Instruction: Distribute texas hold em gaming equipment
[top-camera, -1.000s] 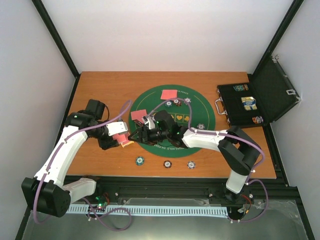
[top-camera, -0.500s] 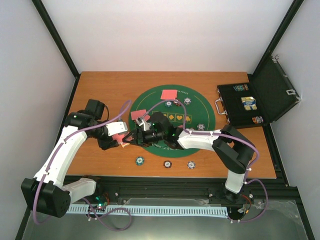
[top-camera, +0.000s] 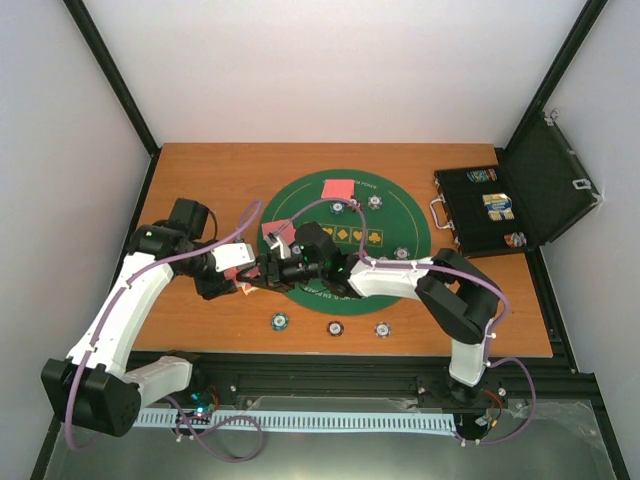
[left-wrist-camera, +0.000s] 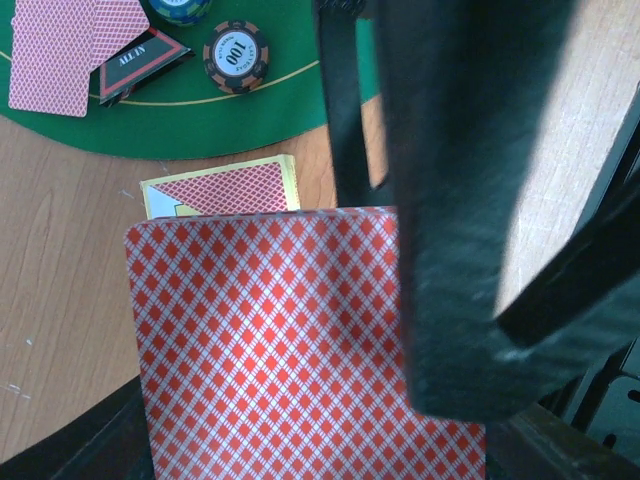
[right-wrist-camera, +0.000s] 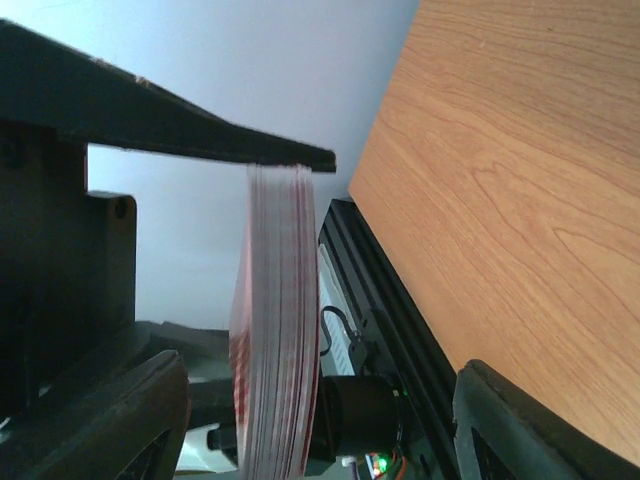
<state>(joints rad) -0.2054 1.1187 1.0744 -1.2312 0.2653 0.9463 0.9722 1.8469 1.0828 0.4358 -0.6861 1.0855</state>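
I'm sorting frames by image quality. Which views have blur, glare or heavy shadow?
Left wrist: the card deck and 100 chip are sharp, but a black finger close to the lens is blurred. Right wrist: the fingers are dark silhouettes against a bright wall, the deck's edge is slightly soft, and the wooden table is crisp. Top external: evenly lit, no glare.

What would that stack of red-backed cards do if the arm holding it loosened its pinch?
It would probably fan apart and spill: edge on, the stack of cards shows as many thin separate sheets. Single cards likely flex and slide easily. The stack seems light, since the left gripper holds it above the table by a pinch alone.
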